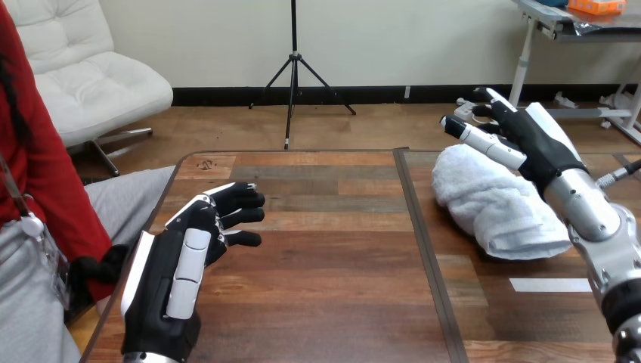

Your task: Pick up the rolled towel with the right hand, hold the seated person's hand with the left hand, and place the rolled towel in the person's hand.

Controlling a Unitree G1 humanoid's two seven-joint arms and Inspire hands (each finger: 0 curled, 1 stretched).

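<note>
Head view: fingers loose, nothing held.
Your right hand [533,136] over the towel [491,204]; left hand [178,272] at the table's [340,257] left edge.

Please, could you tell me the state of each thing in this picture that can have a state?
Rolled towel: rolled up, lying on the table, not held.
Right robot hand: open, fingers straight, above the towel's far end.
Left robot hand: open, fingers relaxed, holding nothing, over the table's left part.

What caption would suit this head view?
Right hand open over the rolled towel; left hand open above the table.
</note>
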